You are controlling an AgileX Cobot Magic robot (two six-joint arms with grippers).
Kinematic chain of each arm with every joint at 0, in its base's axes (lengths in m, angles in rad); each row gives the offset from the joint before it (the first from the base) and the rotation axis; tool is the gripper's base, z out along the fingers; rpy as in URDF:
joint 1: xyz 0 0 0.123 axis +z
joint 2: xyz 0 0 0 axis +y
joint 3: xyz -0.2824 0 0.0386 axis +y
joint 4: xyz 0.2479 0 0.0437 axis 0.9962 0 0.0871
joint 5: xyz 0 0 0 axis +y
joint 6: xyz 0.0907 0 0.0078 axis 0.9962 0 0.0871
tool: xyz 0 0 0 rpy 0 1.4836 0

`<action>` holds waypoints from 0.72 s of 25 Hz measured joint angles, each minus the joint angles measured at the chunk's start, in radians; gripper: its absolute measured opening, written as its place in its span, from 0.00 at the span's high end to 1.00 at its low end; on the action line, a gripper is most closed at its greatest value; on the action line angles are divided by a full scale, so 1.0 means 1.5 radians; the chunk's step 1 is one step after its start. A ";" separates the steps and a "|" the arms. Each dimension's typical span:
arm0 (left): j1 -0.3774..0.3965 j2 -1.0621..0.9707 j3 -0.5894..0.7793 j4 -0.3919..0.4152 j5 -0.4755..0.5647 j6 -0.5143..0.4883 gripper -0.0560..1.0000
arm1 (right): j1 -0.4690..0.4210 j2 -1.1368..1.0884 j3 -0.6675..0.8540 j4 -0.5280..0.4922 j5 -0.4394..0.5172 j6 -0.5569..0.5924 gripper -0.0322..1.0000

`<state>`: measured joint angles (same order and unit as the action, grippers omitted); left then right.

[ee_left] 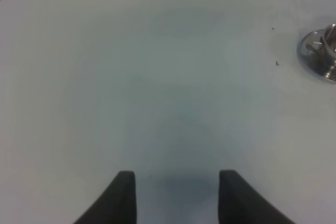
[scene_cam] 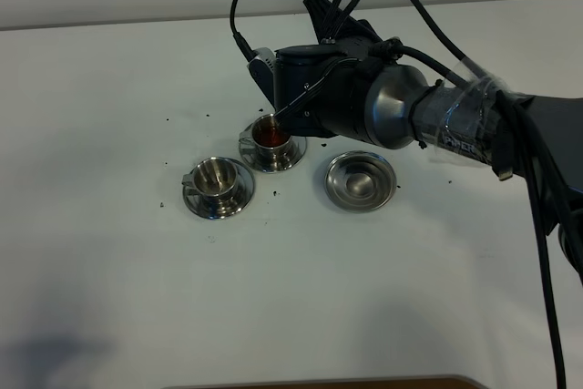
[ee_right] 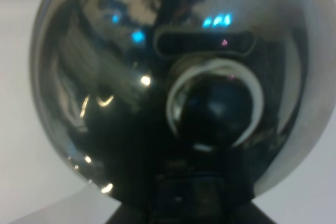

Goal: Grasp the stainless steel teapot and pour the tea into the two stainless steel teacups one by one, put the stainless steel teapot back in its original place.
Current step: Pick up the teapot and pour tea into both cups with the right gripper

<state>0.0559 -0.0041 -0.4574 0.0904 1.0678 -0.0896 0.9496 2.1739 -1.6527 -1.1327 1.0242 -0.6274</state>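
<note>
My right gripper (scene_cam: 421, 123) is shut on the stainless steel teapot (scene_cam: 360, 102) and holds it tilted left above the table. The pot's thin spout (scene_cam: 299, 105) hangs over the rim of the far teacup (scene_cam: 271, 140), which holds dark reddish-brown tea (scene_cam: 271, 137) and stands on its saucer. The near teacup (scene_cam: 217, 181) sits on its saucer to the front left and looks empty. The teapot's shiny body (ee_right: 168, 77) fills the right wrist view and hides the fingers. My left gripper (ee_left: 177, 198) is open and empty over bare table, and a teacup (ee_left: 323, 53) shows at that view's edge.
An empty round steel base (scene_cam: 361, 179) lies on the white table (scene_cam: 137, 252) to the right of the cups. Small dark specks are scattered around the cups. Black cables loop above the right arm (scene_cam: 510, 134).
</note>
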 joint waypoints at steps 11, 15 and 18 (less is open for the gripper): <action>0.000 0.000 0.000 0.000 0.000 0.000 0.54 | 0.000 0.000 0.000 0.010 -0.003 -0.006 0.78; 0.000 0.000 0.000 0.000 0.000 0.000 0.54 | 0.000 0.000 0.000 0.050 -0.005 0.007 0.78; 0.000 0.000 0.000 0.000 0.000 0.000 0.54 | 0.000 0.000 0.000 0.074 -0.006 0.018 0.78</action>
<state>0.0559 -0.0041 -0.4574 0.0904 1.0678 -0.0896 0.9496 2.1739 -1.6527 -1.0218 1.0153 -0.6006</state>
